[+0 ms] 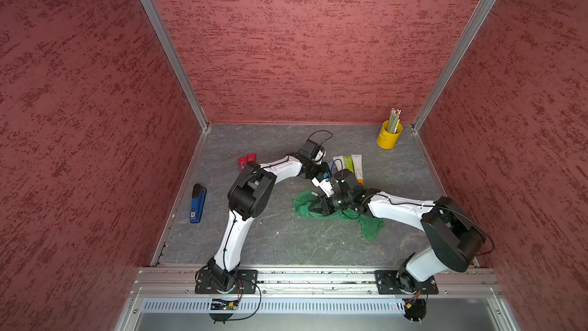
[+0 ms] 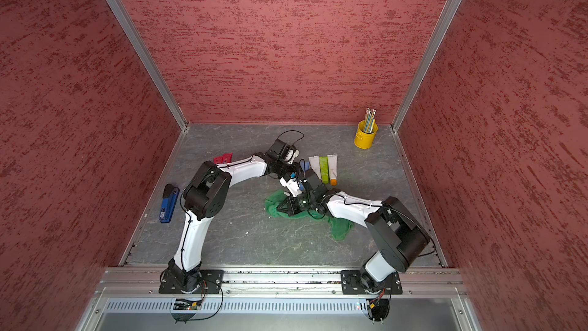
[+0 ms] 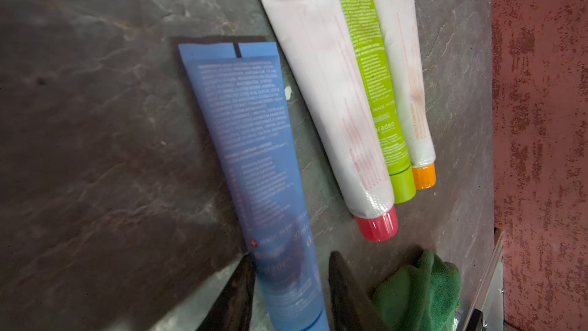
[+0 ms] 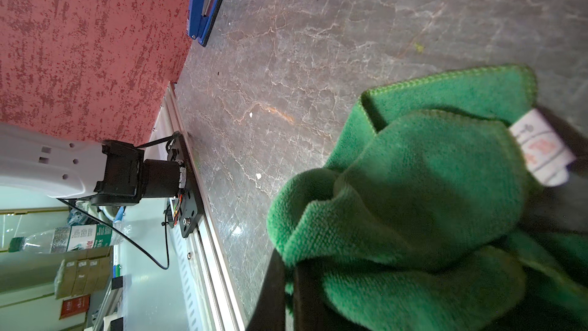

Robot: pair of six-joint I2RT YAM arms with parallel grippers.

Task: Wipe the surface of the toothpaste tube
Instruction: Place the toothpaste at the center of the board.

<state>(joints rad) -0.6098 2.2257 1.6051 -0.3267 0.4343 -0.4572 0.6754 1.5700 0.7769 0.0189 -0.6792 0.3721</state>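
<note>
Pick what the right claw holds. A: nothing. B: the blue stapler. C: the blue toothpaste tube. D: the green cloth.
D: the right wrist view shows the right claw shut on the green cloth, with fabric bunched between its fingers.

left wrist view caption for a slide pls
Left gripper straddles the blue toothpaste tube, three other tubes lying beside it

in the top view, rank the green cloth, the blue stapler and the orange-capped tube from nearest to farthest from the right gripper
From the right gripper:
1. green cloth, clamped in its jaws.
2. orange-capped tube, a little beyond it, toward the back.
3. blue stapler, far off on the left side.
</note>
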